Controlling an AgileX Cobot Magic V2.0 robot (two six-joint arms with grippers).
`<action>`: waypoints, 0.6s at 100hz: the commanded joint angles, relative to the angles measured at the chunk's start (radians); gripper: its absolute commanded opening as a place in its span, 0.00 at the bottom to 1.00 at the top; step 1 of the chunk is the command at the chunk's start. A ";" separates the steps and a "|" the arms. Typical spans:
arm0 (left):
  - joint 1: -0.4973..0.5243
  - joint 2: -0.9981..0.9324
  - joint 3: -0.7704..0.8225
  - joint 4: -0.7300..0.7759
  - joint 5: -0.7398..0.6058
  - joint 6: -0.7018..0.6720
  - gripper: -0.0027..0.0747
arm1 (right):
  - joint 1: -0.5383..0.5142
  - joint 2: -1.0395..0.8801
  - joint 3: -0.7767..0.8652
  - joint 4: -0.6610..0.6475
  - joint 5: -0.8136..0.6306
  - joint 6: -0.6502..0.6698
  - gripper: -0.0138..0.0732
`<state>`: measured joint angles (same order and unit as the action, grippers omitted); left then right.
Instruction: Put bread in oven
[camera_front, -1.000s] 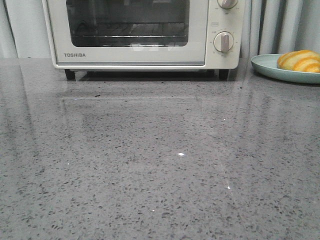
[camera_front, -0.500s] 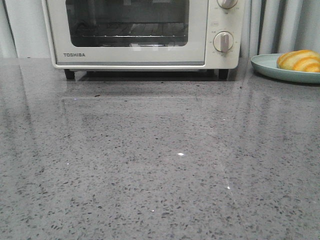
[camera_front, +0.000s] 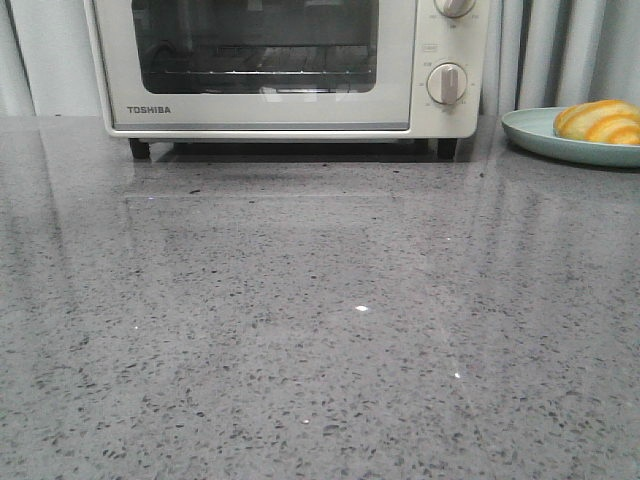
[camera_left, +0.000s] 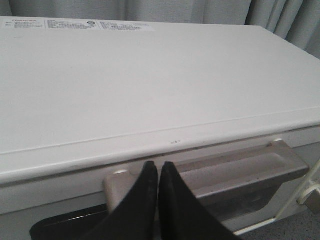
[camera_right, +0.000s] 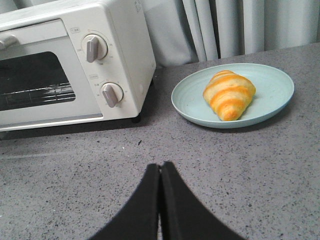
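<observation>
The cream-white Toshiba oven (camera_front: 280, 70) stands at the back of the grey countertop with its glass door closed; it also shows in the right wrist view (camera_right: 75, 65). The bread (camera_front: 600, 121), golden-orange with cream stripes, lies on a pale green plate (camera_front: 540, 135) at the far right, also in the right wrist view (camera_right: 229, 94). My left gripper (camera_left: 158, 167) is shut and empty, its tips over the left end of the oven door handle (camera_left: 235, 170), above the oven top (camera_left: 150, 80). My right gripper (camera_right: 160, 167) is shut and empty above the counter, short of the plate (camera_right: 277, 87).
Grey curtains (camera_front: 560, 50) hang behind the oven and plate. Two round knobs (camera_right: 95, 47) sit on the oven's right panel. The speckled grey countertop (camera_front: 320, 330) stretches in front of the oven.
The front view has not shifted; the oven, plate and bread stay where they were. Neither arm shows in that view.
</observation>
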<state>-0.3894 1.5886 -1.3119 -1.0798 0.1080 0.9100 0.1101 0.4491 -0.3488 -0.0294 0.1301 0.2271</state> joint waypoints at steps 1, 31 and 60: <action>-0.007 -0.031 -0.036 0.001 -0.035 0.000 0.01 | 0.001 0.010 -0.037 -0.011 -0.055 -0.006 0.08; -0.007 -0.039 0.013 0.150 0.034 0.000 0.01 | 0.001 0.010 -0.037 -0.011 -0.041 -0.006 0.08; -0.007 -0.133 0.202 0.147 0.045 -0.053 0.01 | 0.001 0.010 -0.050 -0.011 -0.057 -0.006 0.08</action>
<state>-0.3958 1.4962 -1.1636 -0.9372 0.1309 0.8864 0.1101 0.4491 -0.3509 -0.0294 0.1606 0.2271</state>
